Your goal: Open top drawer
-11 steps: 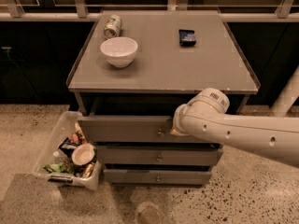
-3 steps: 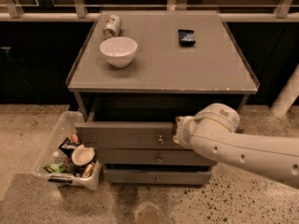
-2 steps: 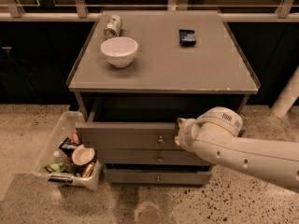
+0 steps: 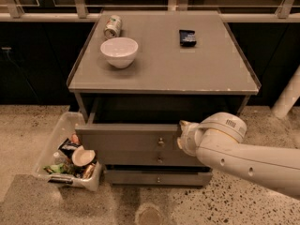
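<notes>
The top drawer (image 4: 124, 142) is a wide grey front with a small round knob (image 4: 161, 142) at its centre. It stands pulled out from the grey cabinet (image 4: 164, 78), leaving a dark gap under the cabinet top. My gripper (image 4: 181, 134) is at the right end of the drawer front, by its top edge, right of the knob. The white wrist and forearm (image 4: 234, 151) reach in from the lower right and hide how the gripper meets the drawer.
A white bowl (image 4: 119, 51), a can lying on its side (image 4: 112, 26) and a dark packet (image 4: 187, 37) rest on the cabinet top. Two lower drawers (image 4: 157, 177) sit beneath. A clear bin of rubbish (image 4: 70, 161) stands on the floor at left, a white post (image 4: 287, 97) at right.
The top drawer has slid out toward the camera, widening the dark gap above it. The gripper and arm have drawn back with it and sit lower in the view.
</notes>
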`<control>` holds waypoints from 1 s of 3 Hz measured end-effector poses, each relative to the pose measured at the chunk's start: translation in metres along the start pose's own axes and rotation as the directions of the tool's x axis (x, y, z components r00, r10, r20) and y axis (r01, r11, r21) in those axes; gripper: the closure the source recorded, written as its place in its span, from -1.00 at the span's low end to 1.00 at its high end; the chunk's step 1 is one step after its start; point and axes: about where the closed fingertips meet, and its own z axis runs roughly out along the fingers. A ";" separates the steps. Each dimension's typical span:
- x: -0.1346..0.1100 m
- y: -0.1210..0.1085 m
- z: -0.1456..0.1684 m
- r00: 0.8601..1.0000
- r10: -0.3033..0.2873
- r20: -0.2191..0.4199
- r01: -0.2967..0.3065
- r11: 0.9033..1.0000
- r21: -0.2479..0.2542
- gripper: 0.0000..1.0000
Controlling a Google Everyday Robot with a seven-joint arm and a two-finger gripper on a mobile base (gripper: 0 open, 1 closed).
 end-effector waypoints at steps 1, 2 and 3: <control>0.000 -0.001 -0.001 1.000 0.000 0.000 0.000 1.000 0.000 1.00; 0.000 0.002 -0.007 1.000 0.004 0.000 -0.004 1.000 0.000 1.00; 0.000 0.002 -0.007 1.000 0.004 0.001 -0.004 1.000 0.000 1.00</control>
